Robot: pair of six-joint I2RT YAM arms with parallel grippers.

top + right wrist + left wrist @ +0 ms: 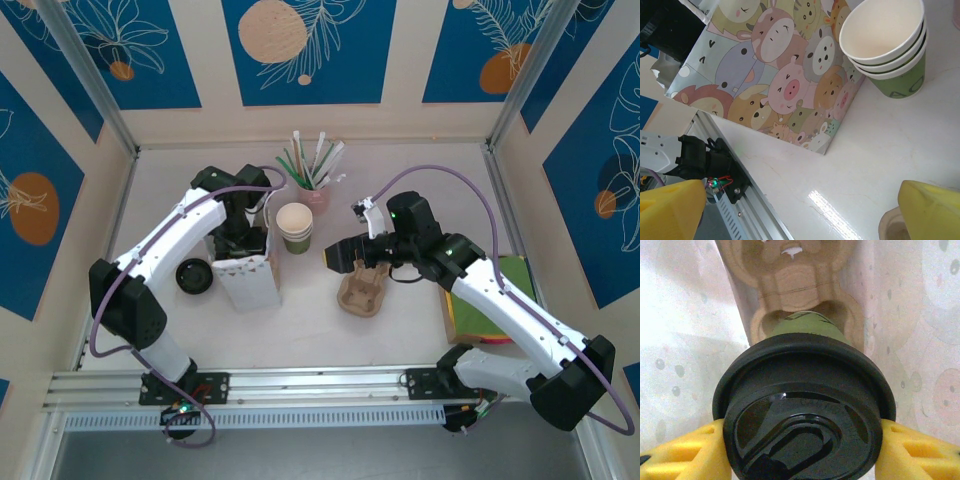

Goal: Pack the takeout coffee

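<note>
Both jaws of the left gripper [801,452] hugged the takeout coffee [805,405] over the cup tray [790,285] in the bag [680,340], likely to set it in, while the right gripper [800,212] gaped wide.

Setting: a robot test cell dressed up as a coffee counter, not a working shop.
Enclosure: walls of blue leaf-print panels [305,50], with bare aluminium posts [88,75] at the back corners.
Bench: pale table [420,325]; a slotted aluminium rail [320,385] runs along its near edge, with the left arm [170,235] and right arm [510,300] mounted on it and purple cable [440,175] looping loose.
Café props: stack of lidless green cups [295,228], pink cup of straws [315,195], pulp cup carrier [362,290], takeout coffee [805,405] with a black lid, a spare black lid [194,277].
Packing props: a cartoon-animal paper bag [248,280], standing; coloured sheets [522,272] at the right edge.
</note>
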